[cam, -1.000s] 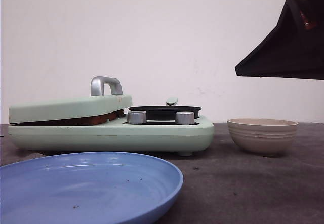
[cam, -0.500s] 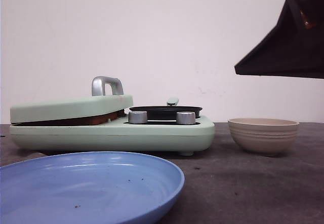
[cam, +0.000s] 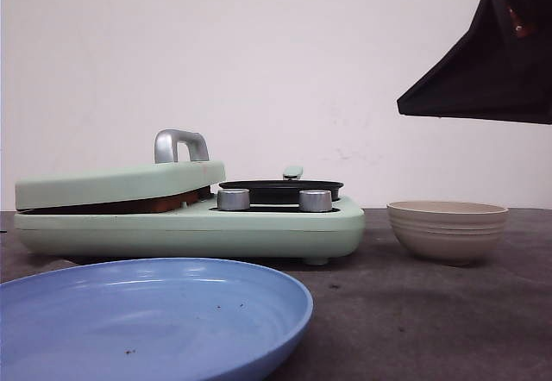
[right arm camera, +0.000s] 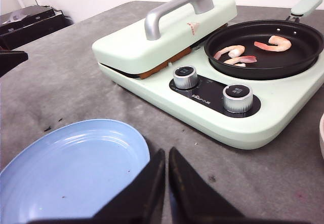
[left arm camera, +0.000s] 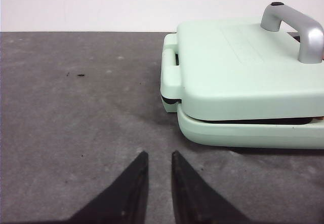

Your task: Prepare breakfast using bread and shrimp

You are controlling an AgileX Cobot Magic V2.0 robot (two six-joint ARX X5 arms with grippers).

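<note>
The bread (right arm camera: 168, 62) shows only as a brown crust edge squeezed between the shut mint-green lid (right arm camera: 167, 29) and the base of the breakfast maker (cam: 190, 226). Three orange-pink shrimp (right arm camera: 230, 50) lie in the black pan (right arm camera: 263, 67) on the maker's right half. My right gripper (right arm camera: 166, 154) is shut and empty. It hangs above the table between the blue plate (right arm camera: 71, 168) and the maker's knobs, and appears as a black wedge (cam: 483, 79) in the front view. My left gripper (left arm camera: 159, 155) is slightly open and empty, low over the table beside the lid's outer end.
A beige bowl (cam: 447, 228) stands to the right of the maker. Two silver knobs (right arm camera: 237, 97) sit on the maker's front. The lid has a silver handle (left arm camera: 296, 29). Dark boxes (right arm camera: 30, 21) lie beyond the table's left edge.
My right arm has risen slightly in the front view. Nothing else has moved.
</note>
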